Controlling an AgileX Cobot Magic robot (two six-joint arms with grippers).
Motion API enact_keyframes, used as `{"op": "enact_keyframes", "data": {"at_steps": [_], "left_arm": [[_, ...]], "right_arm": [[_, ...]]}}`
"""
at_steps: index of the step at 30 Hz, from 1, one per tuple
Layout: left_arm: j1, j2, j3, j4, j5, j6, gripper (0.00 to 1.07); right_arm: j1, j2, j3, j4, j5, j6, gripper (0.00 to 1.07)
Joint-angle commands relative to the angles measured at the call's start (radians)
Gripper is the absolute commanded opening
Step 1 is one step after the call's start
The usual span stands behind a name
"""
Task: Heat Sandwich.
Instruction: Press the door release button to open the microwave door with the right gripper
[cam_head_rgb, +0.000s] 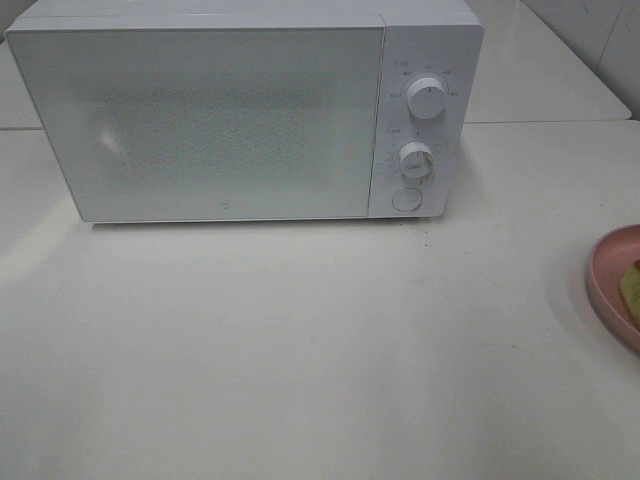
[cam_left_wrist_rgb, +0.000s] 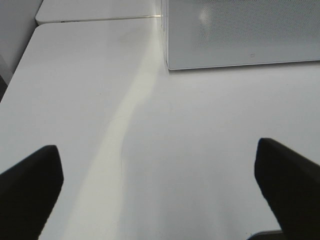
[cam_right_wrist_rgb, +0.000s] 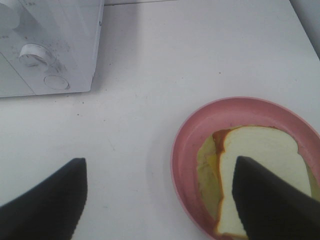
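Note:
The sandwich (cam_right_wrist_rgb: 260, 155), pale bread over a yellow-green filling, lies on a pink plate (cam_right_wrist_rgb: 192, 135) at the table's right edge; the overhead view shows only a sliver of the sandwich (cam_head_rgb: 632, 285) and of the plate (cam_head_rgb: 608, 275). My right gripper (cam_right_wrist_rgb: 160, 200) hovers open above the plate's near side, one finger over the sandwich. The white microwave (cam_head_rgb: 240, 110) stands at the back with its door shut. My left gripper (cam_left_wrist_rgb: 155, 185) is open over bare table in front of the microwave's left corner (cam_left_wrist_rgb: 240, 35). Neither arm shows in the overhead view.
The microwave has two white knobs (cam_head_rgb: 427, 100) and a round button (cam_head_rgb: 406, 199) on its right panel. A seam between table tops (cam_left_wrist_rgb: 95, 19) runs behind the microwave's left side. A tiled wall (cam_head_rgb: 600, 30) rises at the back right.

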Motion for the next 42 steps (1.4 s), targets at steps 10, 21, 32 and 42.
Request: {"op": "enact_keyframes", "data": {"at_steps": [10, 21, 32, 42], "left_arm": [[-0.006, -0.023, 0.003, -0.008, -0.013, 0.000, 1.01], [-0.006, -0.023, 0.003, -0.008, -0.013, 0.000, 1.01], [-0.006, -0.023, 0.003, -0.008, -0.013, 0.000, 1.01], [-0.006, -0.023, 0.003, -0.008, -0.013, 0.000, 1.01]], "right_arm": [[-0.004, 0.137, -0.006, 0.003, -0.155, -0.006, 0.76], [-0.004, 0.183, 0.061, 0.003, -0.407, -0.006, 0.76], [-0.004, 0.183, 0.243, 0.042, -0.810, -0.002, 0.76], [0.000, 0.210, 0.300, 0.058, -0.976, -0.007, 0.76]]}}
